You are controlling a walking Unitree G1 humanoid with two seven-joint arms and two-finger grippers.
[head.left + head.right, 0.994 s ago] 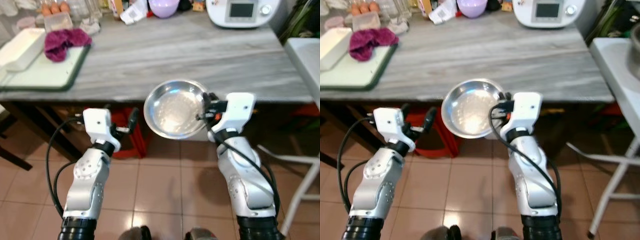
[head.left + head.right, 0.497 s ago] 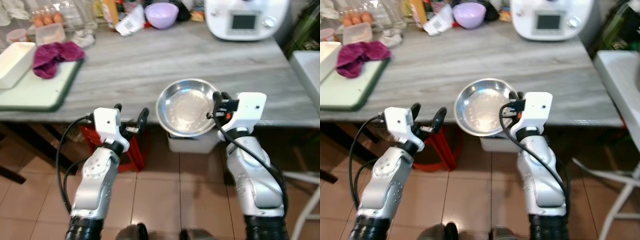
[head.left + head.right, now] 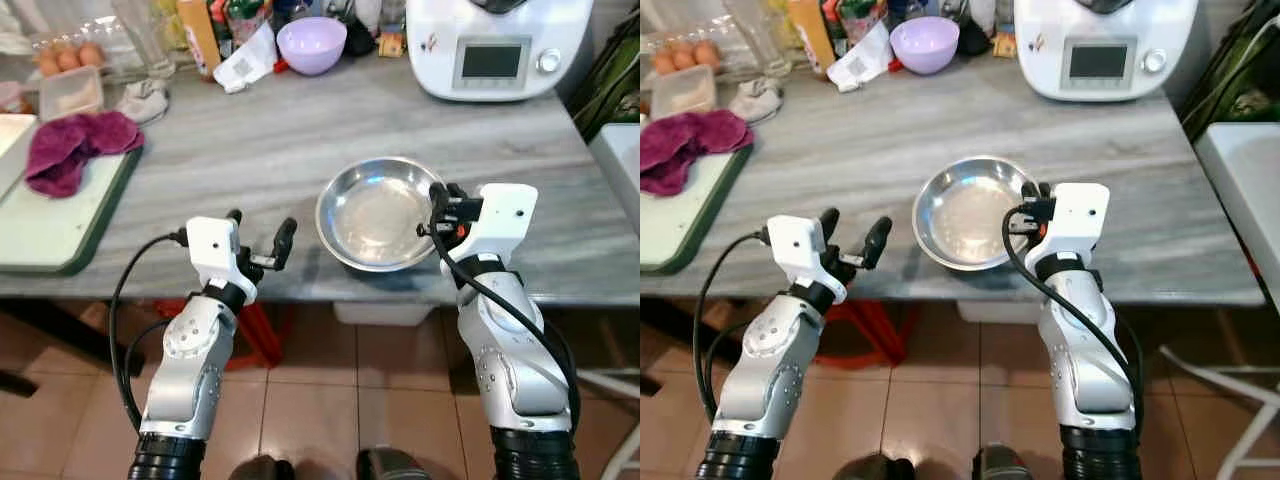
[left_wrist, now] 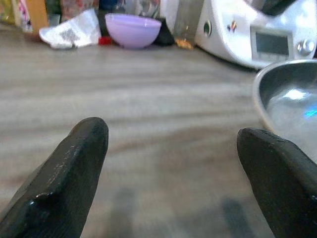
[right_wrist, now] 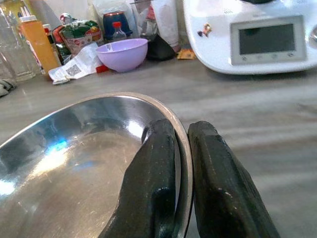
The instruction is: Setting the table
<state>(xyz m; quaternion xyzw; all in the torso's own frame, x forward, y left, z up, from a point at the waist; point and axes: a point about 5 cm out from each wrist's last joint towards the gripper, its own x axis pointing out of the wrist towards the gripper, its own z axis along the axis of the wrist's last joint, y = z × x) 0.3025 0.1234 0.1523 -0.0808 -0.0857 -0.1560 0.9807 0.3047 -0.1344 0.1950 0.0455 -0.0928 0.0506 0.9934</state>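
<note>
At frame centre, the shiny round steel bowl (image 3: 377,213), shallow and empty, has its rim pinched by the right gripper (image 3: 437,210); the left gripper (image 3: 259,235) spreads wide.

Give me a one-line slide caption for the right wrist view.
Right gripper pinching the rim of a steel bowl above the grey table, lilac bowl and white appliance behind.

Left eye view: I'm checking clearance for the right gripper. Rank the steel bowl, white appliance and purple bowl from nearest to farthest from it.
1. Steel bowl: rim pinched in the right gripper fingers, near the table's front edge.
2. White appliance: at the back, on the robot's right.
3. Purple bowl: at the back, left of the appliance.
</note>
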